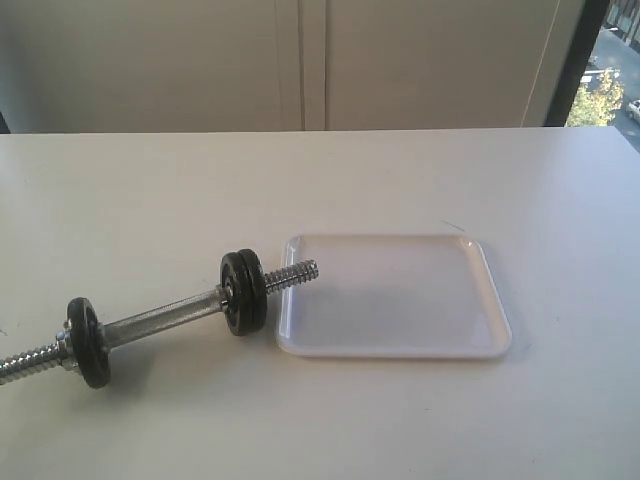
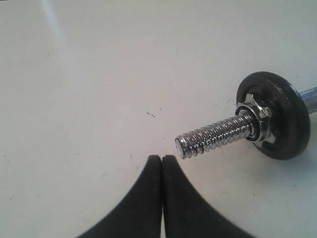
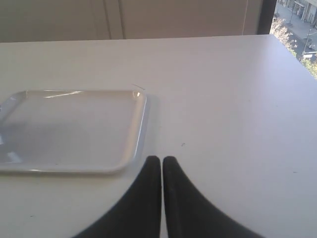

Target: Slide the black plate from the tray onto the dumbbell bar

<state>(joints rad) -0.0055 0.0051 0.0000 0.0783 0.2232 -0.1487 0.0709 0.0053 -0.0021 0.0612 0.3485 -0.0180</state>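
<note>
White table (image 1: pixel 150 200) with pale wall panels (image 1: pixel 300 60) behind it and a strip of window (image 1: pixel 610 70) at the far right showing a tree and street. The tray (image 1: pixel 400 351) lies flat right of centre, long side across the exterior view; a thin scratch (image 1: pixel 455 225) marks the table just beyond its far right corner. The dumbbell bar (image 1: pixel 165 322) lies left of the tray, with its long axis running from lower left, where it leaves the exterior view, up to the right. Its right threaded end (image 1: pixel 292 274) points at the tray and overlaps the left rim; whether it touches cannot be told. The black plate (image 1: pixel 243 291) is on the bar, not in the tray. It stands upright on its edge on the table, faces square to the bar's axis, just beside the tray's left rim and inboard of the right thread. A second black plate (image 1: pixel 90 342) stands the same way near the bar's other end, with the plain chrome middle between the two plates. In the left wrist view a star-shaped collar nut (image 2: pixel 257 121) sits against that second plate, with bare thread sticking out past it. The left gripper (image 2: pixel 162 157) is clenched, fingers pressed together on nothing, tips near that thread's end but apart from it. The right gripper (image 3: pixel 161 158) is likewise closed and holds nothing, over the table near a corner of the tray, not touching it.
</note>
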